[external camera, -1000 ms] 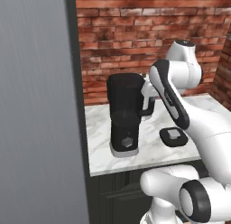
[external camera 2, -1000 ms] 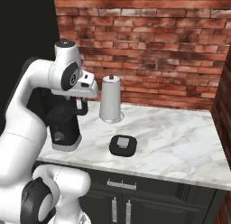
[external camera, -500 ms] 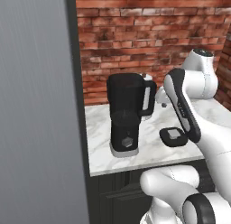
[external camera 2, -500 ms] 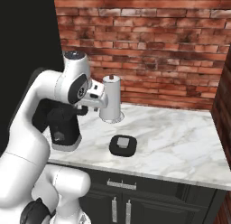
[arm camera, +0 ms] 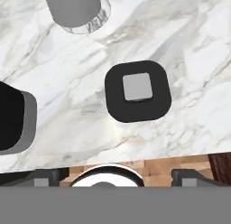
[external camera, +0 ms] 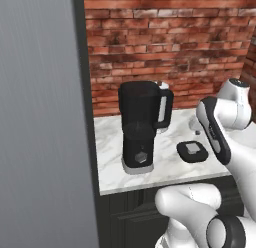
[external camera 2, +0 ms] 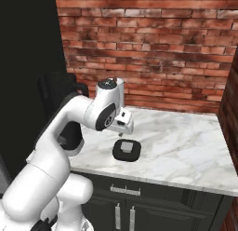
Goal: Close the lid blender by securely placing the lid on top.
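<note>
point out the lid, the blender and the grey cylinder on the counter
lid (arm camera: 137, 91): hand view, on its light grey centre knob
blender (external camera: 141, 112): left base view, on the dark jar
grey cylinder (arm camera: 73, 8): hand view, on its grey side

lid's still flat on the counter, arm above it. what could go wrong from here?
1. The lid lies flat on the marble counter with a low grey knob, so a grasp may slip.
2. The grey cylinder and blender stand close by; a wide swing could clip them.
3. The lid is rounded-square, so poor alignment on the jar may leave it unseated.
</note>
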Motion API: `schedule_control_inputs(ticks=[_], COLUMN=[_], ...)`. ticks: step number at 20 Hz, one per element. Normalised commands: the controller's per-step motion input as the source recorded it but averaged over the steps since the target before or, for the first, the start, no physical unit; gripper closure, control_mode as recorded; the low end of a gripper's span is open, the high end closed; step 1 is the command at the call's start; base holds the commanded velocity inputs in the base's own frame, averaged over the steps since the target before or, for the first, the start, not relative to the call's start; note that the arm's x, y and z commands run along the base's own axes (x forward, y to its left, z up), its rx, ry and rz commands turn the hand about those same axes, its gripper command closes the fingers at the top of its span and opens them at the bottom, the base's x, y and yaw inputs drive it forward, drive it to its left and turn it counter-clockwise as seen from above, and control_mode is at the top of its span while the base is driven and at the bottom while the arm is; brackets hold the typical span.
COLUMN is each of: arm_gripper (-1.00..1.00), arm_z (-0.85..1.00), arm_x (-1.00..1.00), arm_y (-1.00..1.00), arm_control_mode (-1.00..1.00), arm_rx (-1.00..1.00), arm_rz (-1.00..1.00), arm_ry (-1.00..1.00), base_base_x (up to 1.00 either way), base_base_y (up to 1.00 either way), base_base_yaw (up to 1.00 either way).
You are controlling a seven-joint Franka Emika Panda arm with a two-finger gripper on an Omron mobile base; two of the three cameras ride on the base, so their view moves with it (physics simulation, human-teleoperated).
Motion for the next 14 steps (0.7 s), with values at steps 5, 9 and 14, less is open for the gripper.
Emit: schedule_control_inputs(ticks=[5,9,14], arm_gripper=[-1.00,-1.00,-1.00], arm_z=[-0.47,-0.51,-0.39], arm_x=[0.20,0.26,0.16], arm_y=[-0.14,0.00,0.00], arm_control_mode=[-1.00,-1.00,-1.00], arm_rx=[0.00,0.00,-0.04], arm_rz=[0.00,0.00,0.01], arm_ry=[0.15,0.15,0.02], base_base_x=[0.00,0.00,0.00], base_base_y=[0.00,0.00,0.00], base_base_yaw=[0.00,0.00,0.00])
